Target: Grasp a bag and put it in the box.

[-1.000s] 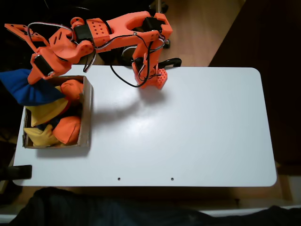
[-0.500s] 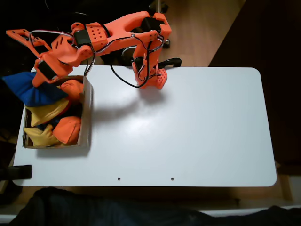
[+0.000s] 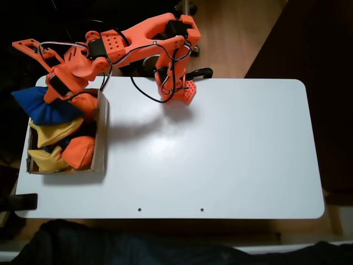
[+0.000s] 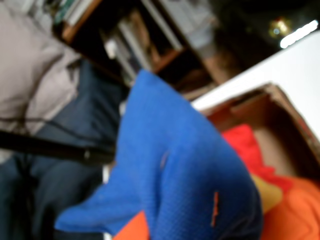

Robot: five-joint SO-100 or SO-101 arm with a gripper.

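Blue bag settling onto the box

Drifting inward from beyond the surface's left edge, the bag [image 3: 45, 105] is now lying over the box [image 3: 101, 132] at its far end. The pincer [image 3: 55, 88] is gripping it.

From straight above we look down on the whole table [image 3: 220, 143], arm base at the far edge. Our wrist view sits very close, blurred; both share the bag [image 3: 41, 106] [image 4: 185, 170] and box [image 3: 101, 138] [image 4: 280, 107].
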